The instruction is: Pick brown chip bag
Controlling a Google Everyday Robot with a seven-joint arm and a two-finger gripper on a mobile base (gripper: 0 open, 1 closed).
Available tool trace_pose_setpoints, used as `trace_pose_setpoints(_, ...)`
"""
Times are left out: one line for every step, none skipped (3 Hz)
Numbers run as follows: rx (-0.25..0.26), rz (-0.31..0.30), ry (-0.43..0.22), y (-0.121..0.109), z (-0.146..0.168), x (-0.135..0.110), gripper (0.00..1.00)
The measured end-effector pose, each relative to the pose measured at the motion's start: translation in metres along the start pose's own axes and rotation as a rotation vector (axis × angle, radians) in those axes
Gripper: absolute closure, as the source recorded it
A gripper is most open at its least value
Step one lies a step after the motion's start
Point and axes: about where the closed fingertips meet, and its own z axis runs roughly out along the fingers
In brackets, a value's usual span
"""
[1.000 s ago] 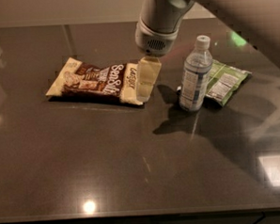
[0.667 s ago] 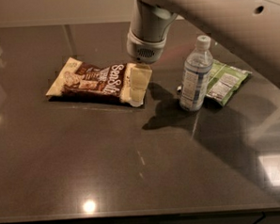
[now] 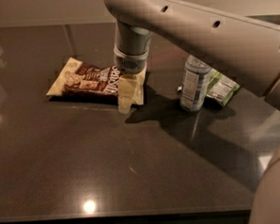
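Note:
The brown chip bag (image 3: 89, 81) lies flat on the dark table (image 3: 110, 167), left of centre, with a dark brown middle, cream-yellow ends and white lettering. My gripper (image 3: 125, 101) hangs from the grey arm that reaches in from the upper right. It is right over the bag's right end and covers it, low at the bag's near edge.
A clear water bottle (image 3: 195, 82) stands upright to the right of the bag. A smaller green snack bag (image 3: 224, 88) lies just behind and right of the bottle. The arm's shadow falls on the table between the bag and the bottle.
The arm has swung left and come lower, bringing my gripper from beside the bag's right end to over it. The bag, bottle and green bag have not moved.

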Motion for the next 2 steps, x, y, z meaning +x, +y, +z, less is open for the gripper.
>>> trace_pose_setpoints(0.016,0.023,0.009,-0.0059,0.0139,-0.0079,0.0)
trace_pose_setpoints(0.04,0.034,0.024,-0.0147,0.0238,-0.0117,0.0)
